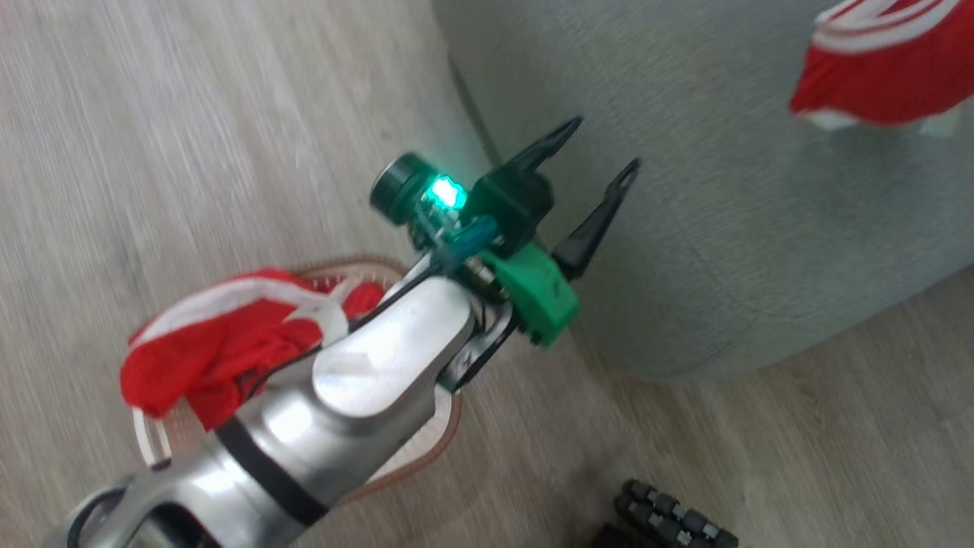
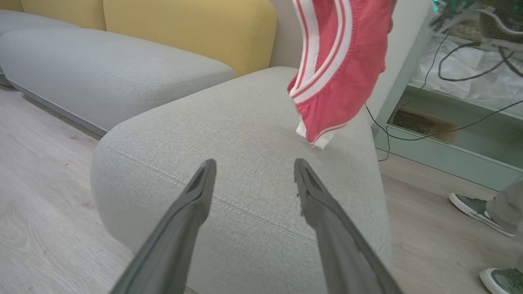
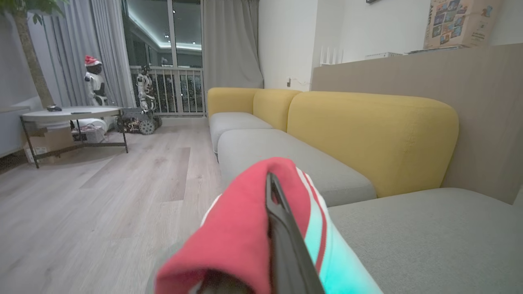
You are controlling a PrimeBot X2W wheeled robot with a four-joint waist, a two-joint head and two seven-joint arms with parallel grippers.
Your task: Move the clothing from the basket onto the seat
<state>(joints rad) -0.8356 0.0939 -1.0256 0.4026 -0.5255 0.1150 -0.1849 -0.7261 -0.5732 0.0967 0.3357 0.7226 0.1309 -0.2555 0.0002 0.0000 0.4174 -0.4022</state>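
Observation:
My left gripper (image 1: 601,148) (image 2: 254,163) is open and holds nothing; it hangs over the rounded front edge of the grey-green seat (image 1: 723,228) (image 2: 245,122). A red garment with white stripes (image 2: 339,69) (image 1: 883,68) hangs in the air above the seat's far side. The right gripper (image 3: 269,179) is shut on this garment (image 3: 245,232), which wraps over its dark finger (image 3: 278,228). Behind my left forearm, another red and white garment (image 1: 221,342) lies draped over the basket, whose brown rim (image 1: 426,449) rests on the floor.
Yellow back cushions (image 3: 367,134) line the sofa. A person's shoes (image 2: 474,208) stand on the wood floor right of the seat, near a low shelf with cables (image 2: 449,122). A round table (image 3: 69,114) stands farther off. A dark ridged part (image 1: 670,517) sits low.

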